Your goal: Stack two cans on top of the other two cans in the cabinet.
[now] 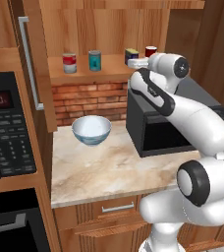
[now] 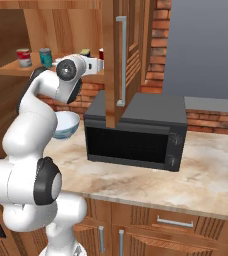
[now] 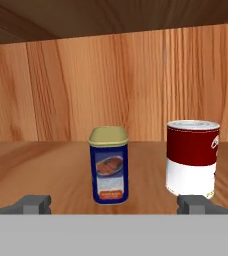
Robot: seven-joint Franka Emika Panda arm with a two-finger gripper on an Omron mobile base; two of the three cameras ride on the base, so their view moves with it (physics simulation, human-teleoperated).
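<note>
Cabinet (image 1: pixel 109 29): light wood-grain wall unit, upper centre of the left base view; door swung open at the left, long silver bar handle (image 1: pixel 29 61) upright on it. All four cans stand upright on its plank shelf (image 1: pixel 84 75), none stacked.

Silver can with red and white label (image 1: pixel 70 63): left end of the row, upper left-centre of the left base view.

Teal can (image 1: pixel 95 60): just beside the silver can, to its right, apart from it.

Dark blue can with blue label (image 3: pixel 109 172): centre of the hand view, yellowish top, standing between the pincer's fingertips in the picture but farther back on the shelf, not touched.

White can with dark red upper band (image 3: pixel 192 158): right of centre in the hand view, near the blue can, a clear gap between them.

Pincer (image 3: pixel 116 205): fingertips (image 3: pixel 33 204) wide apart at the bottom corners of the hand view, fully open, gripping nothing, level with the shelf and facing the blue can.

Surface (image 1: pixel 114 170): marbled counter below the cabinet, carrying a pale blue bowl (image 1: pixel 91 130) at left-centre and a black microwave (image 1: pixel 158 130) to its right.
</note>
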